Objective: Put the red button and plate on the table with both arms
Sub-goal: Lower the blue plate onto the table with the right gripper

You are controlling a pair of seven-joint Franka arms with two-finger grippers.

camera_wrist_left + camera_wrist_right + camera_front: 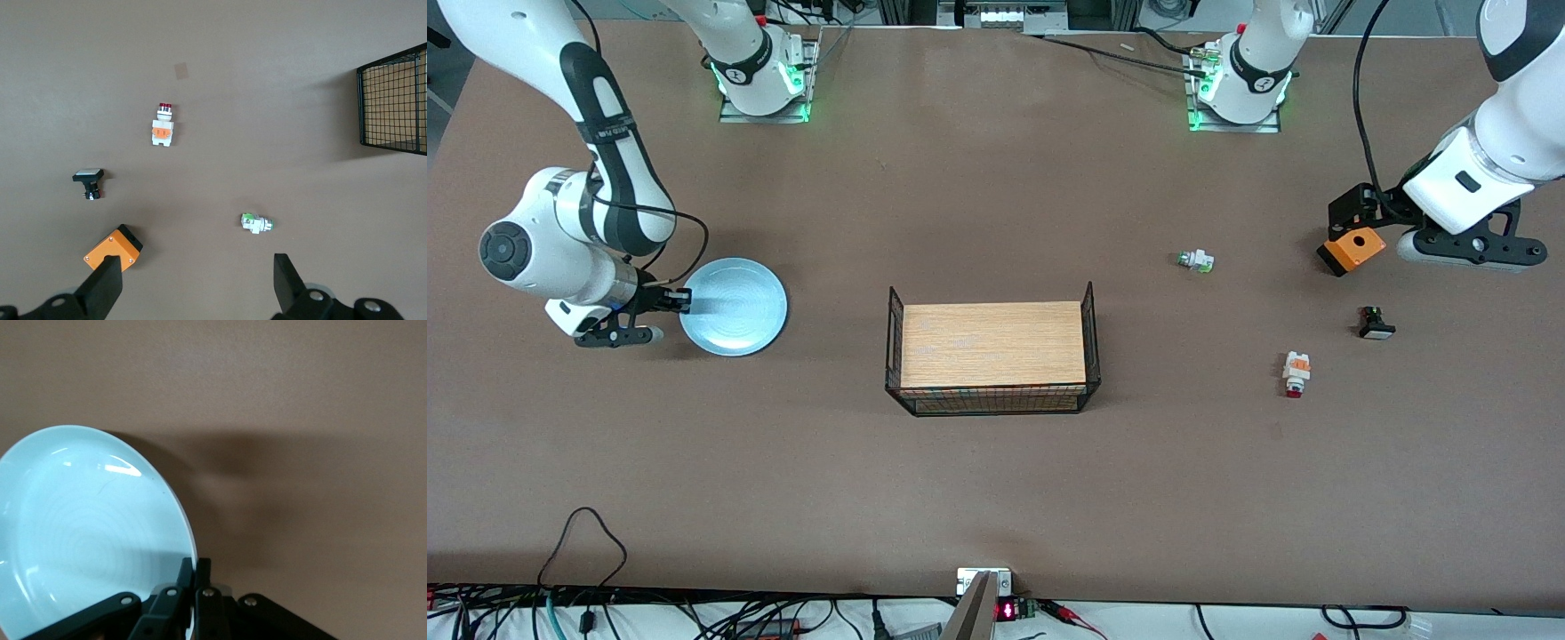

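The right gripper is at the right arm's end of the table, and its two fingers are pressed together on the rim of the plate. In the right wrist view the fingers pinch the edge of the plate, and a dark shadow lies on the table beside the plate.

The left gripper hangs near the edge at the left arm's end of the table, with its fingers wide apart and nothing between them. It is over the orange box, which lies on the table.

The red button lies on the table by itself, nearer to the front camera than the orange box, with its red cap pointing toward the front edge. The black button is near it, closer to the left arm's end. The green button lies farther from the front camera, well apart from the red one.

The wire stand with a wooden top stands in the middle of the table.
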